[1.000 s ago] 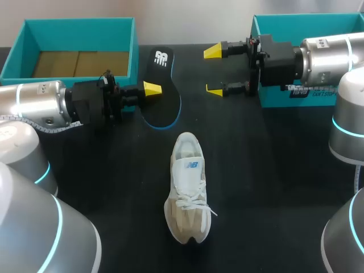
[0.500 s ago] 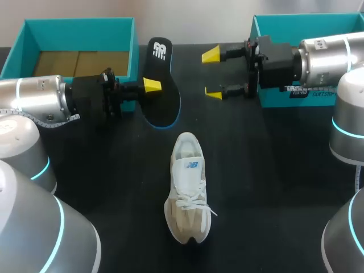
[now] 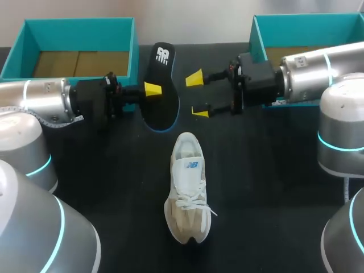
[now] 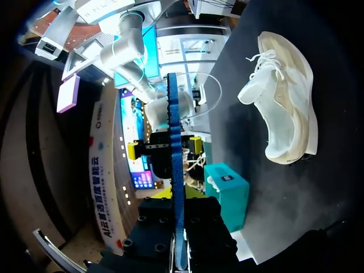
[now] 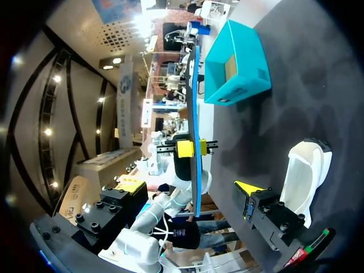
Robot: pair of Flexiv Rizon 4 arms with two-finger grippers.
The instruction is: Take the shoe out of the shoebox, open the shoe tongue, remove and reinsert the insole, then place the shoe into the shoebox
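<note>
**Insole held lined up with the shoe, right gripper facing it**

The left gripper is clamped on the long edge of the insole and holds it above the counter, near the middle of the back edge. The insole's long axis runs back to front, with the narrow end towards the back edge.

The shoe sits on the counter just in front of the insole, near the middle. It has the same axis: heel opening towards the back edge, toe towards the front edge.

The right gripper is spread wide and empty. It sits just beside the insole's free long edge and points straight at it. It appears about as near the shoe as the left gripper is. A handover or a joint feed into the heel opening looks likely.
</note>
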